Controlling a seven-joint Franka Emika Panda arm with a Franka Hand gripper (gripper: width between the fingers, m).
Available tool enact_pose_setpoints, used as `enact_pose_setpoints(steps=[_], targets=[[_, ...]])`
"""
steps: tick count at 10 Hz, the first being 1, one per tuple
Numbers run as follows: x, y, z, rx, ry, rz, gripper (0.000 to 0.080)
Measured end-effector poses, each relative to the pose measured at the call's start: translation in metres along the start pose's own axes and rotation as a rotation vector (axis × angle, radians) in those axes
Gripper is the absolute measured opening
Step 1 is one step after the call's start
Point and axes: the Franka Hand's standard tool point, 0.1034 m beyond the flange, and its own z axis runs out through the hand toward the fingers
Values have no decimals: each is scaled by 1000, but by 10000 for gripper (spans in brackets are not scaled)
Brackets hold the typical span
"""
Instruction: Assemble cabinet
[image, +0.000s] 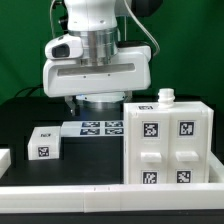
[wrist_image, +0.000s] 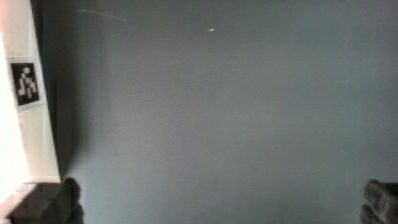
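The marker board lies flat on the black table, behind the white border rail

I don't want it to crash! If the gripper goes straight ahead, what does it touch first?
Likely the bare dark table; the gripper has nothing in front, and the white tagged piece sits aside.

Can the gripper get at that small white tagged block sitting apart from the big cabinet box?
Probably yes. The small block stands alone on the dark table with its top uncovered, and the gripper hangs nearby with its fingers spread wide.
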Motion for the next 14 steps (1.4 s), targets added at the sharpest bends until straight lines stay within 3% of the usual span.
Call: enact_pose_setpoints(steps=[2,3,5,9,11,14], targets=[[-4,3,3,0,-5,3,796],[-14,14,10,-1,-22,21,796],[-27,51,17,-6,-32,2,796],[-30,98,30,-38,-6,-50,796],[-23,101,29,-52,20,-55,796],[-25,101,31,-51,16,-55,796]])
